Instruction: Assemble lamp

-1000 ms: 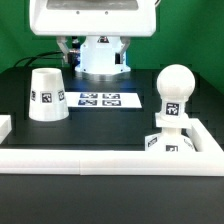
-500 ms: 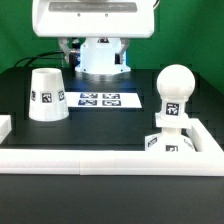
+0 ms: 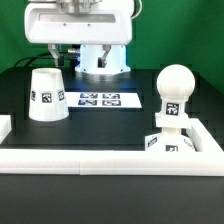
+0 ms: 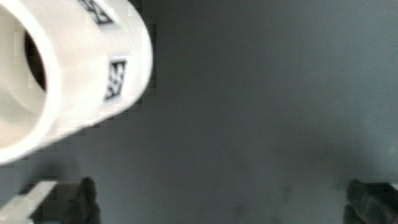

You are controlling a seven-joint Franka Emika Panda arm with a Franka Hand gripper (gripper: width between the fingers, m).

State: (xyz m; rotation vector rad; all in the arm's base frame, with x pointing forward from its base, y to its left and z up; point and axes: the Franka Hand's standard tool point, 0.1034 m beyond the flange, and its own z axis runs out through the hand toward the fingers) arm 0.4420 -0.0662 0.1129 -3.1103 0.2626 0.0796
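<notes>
Shade point(image 3: 47, 95) upright on bench point(image 3: 100, 135), exterior view's left, beside marker board point(image 3: 104, 99) | bulb point(image 3: 175, 88) seated on base point(image 3: 172, 141), right | jaws wide apart, empty, nearing shade point(image 4: 71, 75) | centre over shade, descend squarely, grip rim without tilting.

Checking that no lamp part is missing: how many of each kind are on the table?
Shade: 1
Bulb: 1
Base: 1
Marker board: 1
Total: 4

Robot arm point(image 3: 78, 25): white, boxy glossy housing, rounded white base; gripper point(image 4: 221, 203) with two dark fingertips point(image 4: 68, 203).
</notes>
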